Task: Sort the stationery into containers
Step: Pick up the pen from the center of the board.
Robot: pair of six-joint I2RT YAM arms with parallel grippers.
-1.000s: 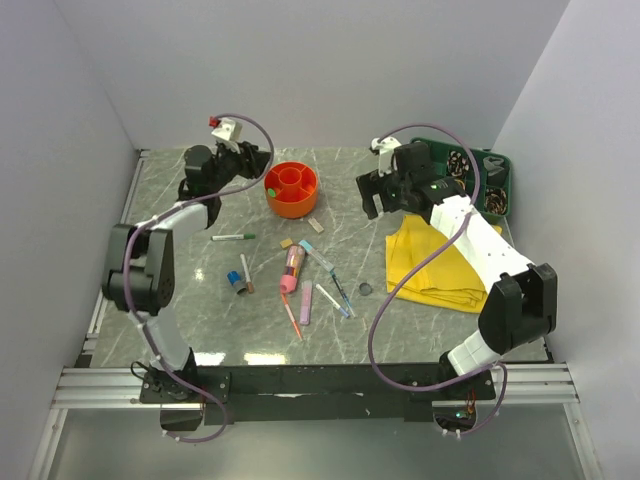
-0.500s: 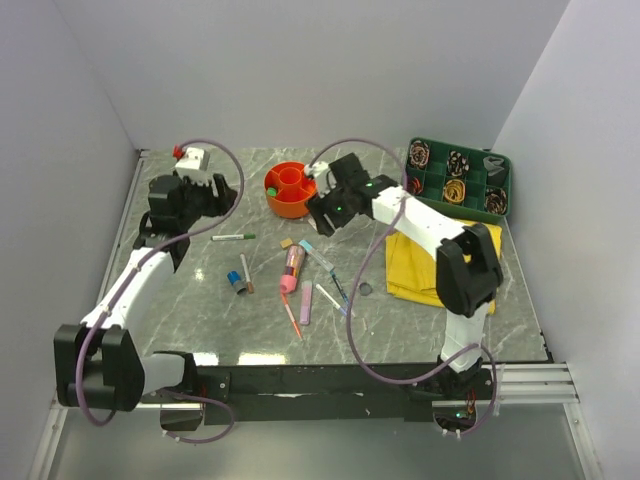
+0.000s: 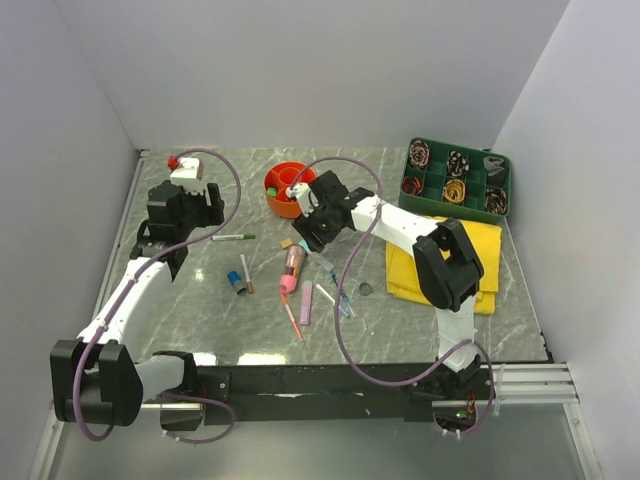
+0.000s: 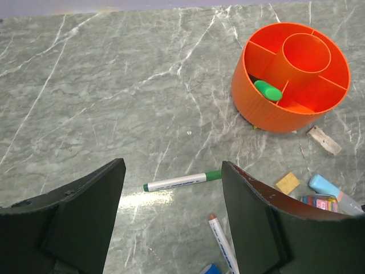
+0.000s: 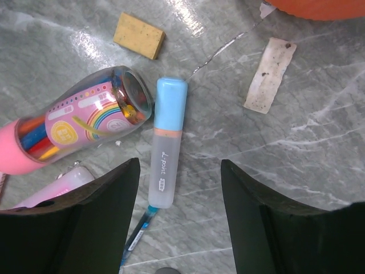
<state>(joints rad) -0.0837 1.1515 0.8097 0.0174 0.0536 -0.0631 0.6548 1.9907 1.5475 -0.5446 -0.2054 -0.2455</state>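
The orange organiser (image 3: 290, 186) stands at the back centre, with a green piece (image 4: 267, 90) in one ring compartment. The green tray (image 3: 457, 178) sits at the back right. My left gripper (image 4: 174, 171) is open and empty above the table, the green-capped marker (image 4: 181, 181) lying just ahead between its fingers. My right gripper (image 5: 179, 165) is open and empty too, low over a blue-capped highlighter (image 5: 167, 142) that lies by its left finger. Beside the highlighter are the pink tube (image 5: 74, 128) and a yellow eraser (image 5: 139, 36).
A yellow cloth (image 3: 445, 265) lies under the right arm's elbow. More pens (image 3: 300, 310), a blue cap (image 3: 234, 279) and a dark disc (image 3: 365, 290) are scattered mid-table. A white strip (image 5: 269, 74) lies beside the organiser. The tray's cells hold coiled items.
The right arm swung left from the green tray to the pile below the organiser, its jaws narrowing a little. The left arm drew back from the organiser and its jaws widened.
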